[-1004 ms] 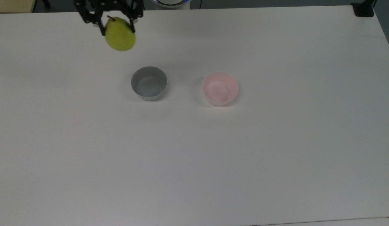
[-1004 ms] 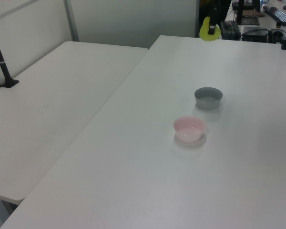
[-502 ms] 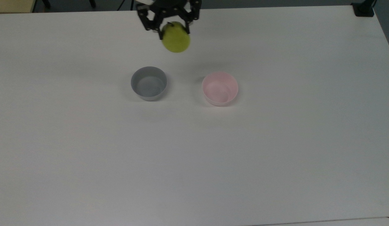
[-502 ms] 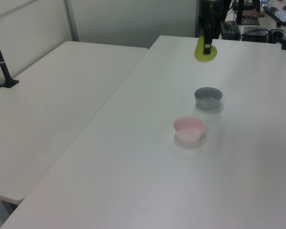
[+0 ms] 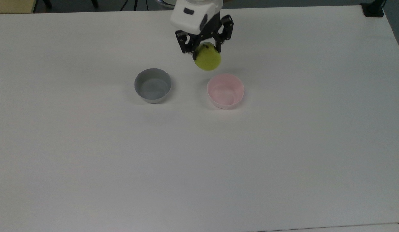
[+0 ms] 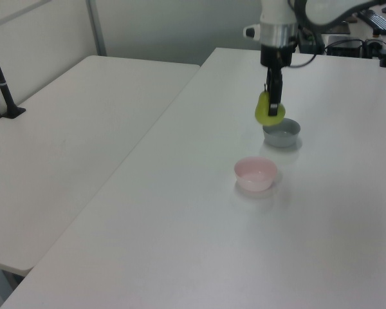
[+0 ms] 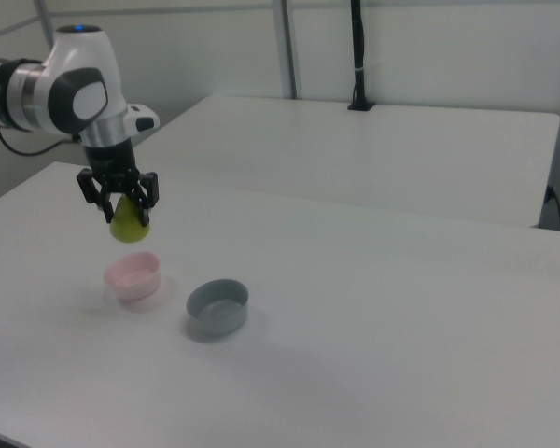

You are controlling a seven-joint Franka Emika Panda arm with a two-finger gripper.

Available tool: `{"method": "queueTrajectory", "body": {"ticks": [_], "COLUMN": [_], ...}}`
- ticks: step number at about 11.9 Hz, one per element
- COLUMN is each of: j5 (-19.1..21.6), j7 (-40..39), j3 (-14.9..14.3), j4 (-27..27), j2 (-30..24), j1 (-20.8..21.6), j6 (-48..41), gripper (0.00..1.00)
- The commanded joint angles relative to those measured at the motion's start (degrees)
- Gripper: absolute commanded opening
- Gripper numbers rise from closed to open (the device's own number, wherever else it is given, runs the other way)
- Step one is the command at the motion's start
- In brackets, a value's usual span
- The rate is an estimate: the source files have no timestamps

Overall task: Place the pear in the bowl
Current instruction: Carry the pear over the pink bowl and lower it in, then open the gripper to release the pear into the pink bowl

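My gripper is clenched around the pear, a rounded yellow-green fruit that hangs below my black fingers, its dark stem end up between them. I hold it in the air above the white table, just beside the pale pink bowl toward the top view's upper left. A grey bowl of the same size sits apart on the top view's left.

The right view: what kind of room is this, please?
Probably a robot lab or office: plain white tables pushed together, a robot arm holding a pear, and a plain wall behind.
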Motion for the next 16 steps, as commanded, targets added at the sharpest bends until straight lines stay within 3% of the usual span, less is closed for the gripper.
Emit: {"method": "queueTrajectory", "body": {"ticks": [1,9,11,12,14,16], "j5": [0.95,-1.33,-1.51,-1.51,-1.51,-1.51], "j7": [3.92,8.76,9.63,9.9,11.48,13.24], "j3": [-1.04,-1.04,-1.04,-1.04,-1.04,-1.04], "j4": [-2.5,-2.5,-2.5,-2.5,-2.41,-2.32], "j2": [3.79,10.83,12.15,12.16,11.98,11.63], "j1": [4.23,6.8,6.71,6.36,6.27,6.01], "j6": [6.33,13.82,15.92,15.84,15.4,15.23], "gripper": [0.14,0.14,0.19,0.62,1.0,1.0]}}
